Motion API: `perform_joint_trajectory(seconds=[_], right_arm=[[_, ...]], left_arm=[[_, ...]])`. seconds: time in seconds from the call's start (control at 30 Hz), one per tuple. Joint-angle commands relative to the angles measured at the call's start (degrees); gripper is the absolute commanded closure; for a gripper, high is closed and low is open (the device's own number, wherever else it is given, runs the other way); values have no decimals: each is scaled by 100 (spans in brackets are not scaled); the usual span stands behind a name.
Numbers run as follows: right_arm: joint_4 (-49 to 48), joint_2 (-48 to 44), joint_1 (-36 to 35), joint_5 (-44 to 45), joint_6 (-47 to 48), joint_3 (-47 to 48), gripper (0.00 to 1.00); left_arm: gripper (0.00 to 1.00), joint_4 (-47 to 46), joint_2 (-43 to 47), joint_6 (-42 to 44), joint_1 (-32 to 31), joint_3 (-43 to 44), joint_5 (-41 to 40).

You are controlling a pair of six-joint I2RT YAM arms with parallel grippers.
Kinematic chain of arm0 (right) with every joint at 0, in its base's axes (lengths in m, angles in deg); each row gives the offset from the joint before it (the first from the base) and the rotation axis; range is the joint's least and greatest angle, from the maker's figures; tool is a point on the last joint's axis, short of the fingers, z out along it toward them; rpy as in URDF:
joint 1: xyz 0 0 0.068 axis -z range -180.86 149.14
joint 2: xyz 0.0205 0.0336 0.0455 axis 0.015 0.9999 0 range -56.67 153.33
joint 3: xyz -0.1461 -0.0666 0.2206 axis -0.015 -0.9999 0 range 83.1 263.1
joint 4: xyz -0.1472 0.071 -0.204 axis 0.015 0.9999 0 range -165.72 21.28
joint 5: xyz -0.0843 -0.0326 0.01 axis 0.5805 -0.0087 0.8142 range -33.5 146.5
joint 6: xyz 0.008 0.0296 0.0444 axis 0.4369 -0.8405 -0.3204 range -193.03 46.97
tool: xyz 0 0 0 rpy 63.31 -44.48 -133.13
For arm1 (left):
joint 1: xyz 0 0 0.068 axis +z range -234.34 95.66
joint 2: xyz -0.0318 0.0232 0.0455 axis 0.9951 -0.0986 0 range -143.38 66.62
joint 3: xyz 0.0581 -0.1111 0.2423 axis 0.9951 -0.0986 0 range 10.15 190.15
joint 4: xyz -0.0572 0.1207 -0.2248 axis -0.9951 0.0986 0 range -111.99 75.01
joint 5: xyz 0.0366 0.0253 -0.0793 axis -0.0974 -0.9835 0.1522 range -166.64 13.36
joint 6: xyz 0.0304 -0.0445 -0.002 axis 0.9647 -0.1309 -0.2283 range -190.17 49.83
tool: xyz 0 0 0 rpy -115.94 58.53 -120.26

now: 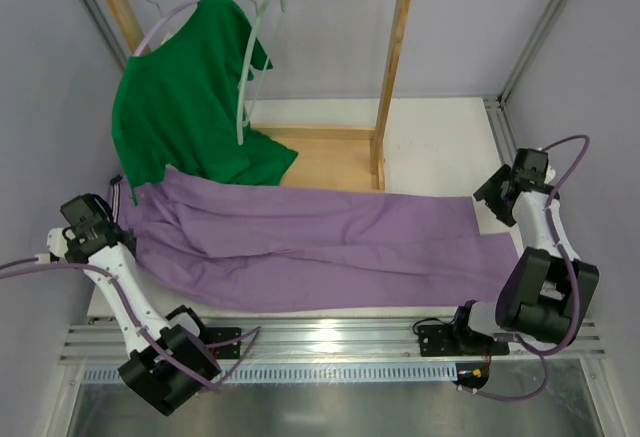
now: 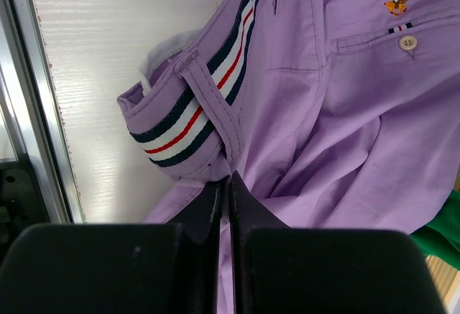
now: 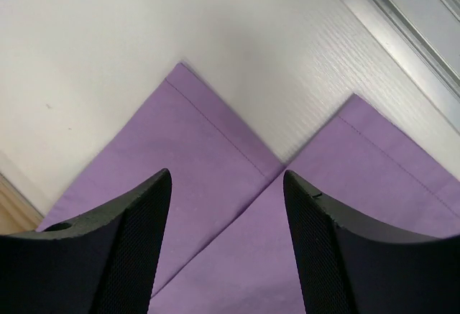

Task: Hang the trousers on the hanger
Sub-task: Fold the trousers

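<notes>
White table (image 1: 440, 147), grey walls, wood rack (image 1: 392, 77) at back. Trousers (image 1: 330, 242) lie flat across table, waist at L, leg ends at R. Hanger (image 1: 243, 87) hangs on rack rail, just beside green shirt (image 1: 180, 107). L tool (image 2: 224, 185) pressed together, tips at cloth below striped waistband (image 2: 190, 123); can't tell if cloth is caught. R tool (image 3: 224, 177) spread wide above the two leg ends.

The top view looks steeply down from high behind the near edge of the white desk (image 1: 440, 147). Left wrist view sits close over the waistband of the lilac-purple fabric trousers (image 2: 345, 113), right wrist view close above their hems; all share them
</notes>
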Motion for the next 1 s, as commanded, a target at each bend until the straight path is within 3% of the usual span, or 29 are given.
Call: perform_joint_trajectory(seconds=[0.0, 0.2, 0.4, 0.53, 0.63, 0.77, 0.97], right_arm=[[-298, 542, -15, -284, 726, 173, 32], [-1002, 1351, -189, -1164, 832, 120, 32], [-879, 1932, -445, -14, 1017, 411, 35], [-879, 2195, -445, 838, 921, 551, 52], [-1002, 2485, -454, 893, 745, 621, 63], [-966, 2828, -480, 1007, 727, 832, 93], [-757, 3109, -498, 1235, 648, 1210, 96]], left_arm=[[100, -257, 188, 95, -35, 68, 85], [100, -301, 399, 95, -26, -55, 209], [100, -257, 513, 86, -35, -99, 209], [100, -266, 574, 77, -44, -117, 130], [100, -292, 592, 77, -35, -143, 86], [100, -345, 505, 103, -26, -161, -98], [100, -336, 513, 174, -35, -152, -239]])
